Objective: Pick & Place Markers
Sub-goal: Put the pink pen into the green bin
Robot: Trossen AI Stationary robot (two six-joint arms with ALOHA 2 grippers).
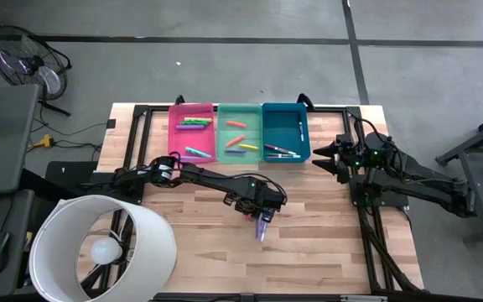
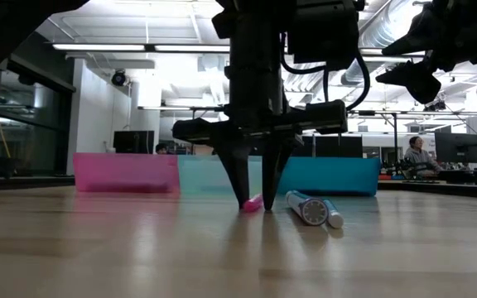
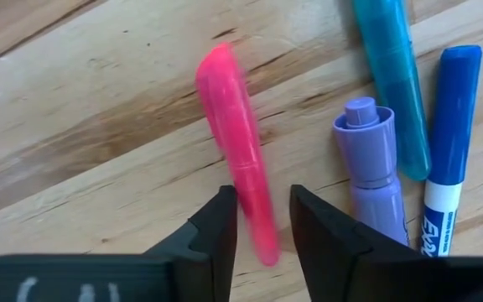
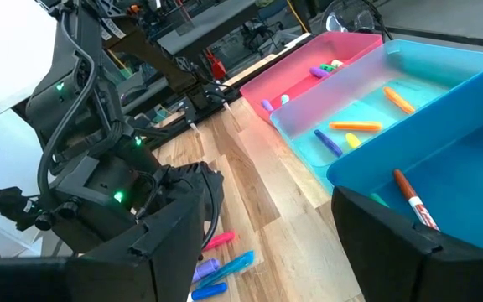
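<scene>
My left tool [image 3: 260, 220] straddles the pink marker [image 3: 240, 143] lying on the table [image 1: 325, 252], fingers released and not yet pinching. The pick is in hand; next I must clench, lift, and carry it to the pink bin [image 1: 174, 134]. My right tool [image 1: 324, 157] waits, spread, beside the blue bin [image 1: 287, 156].

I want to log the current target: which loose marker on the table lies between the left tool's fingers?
The pink marker: it lies between the left tool fingers. The purple marker, teal marker and blue marker lie beside it, outside them.

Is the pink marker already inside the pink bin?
No, the pink marker lies on the wooden table, between the left gripper fingers.
</scene>
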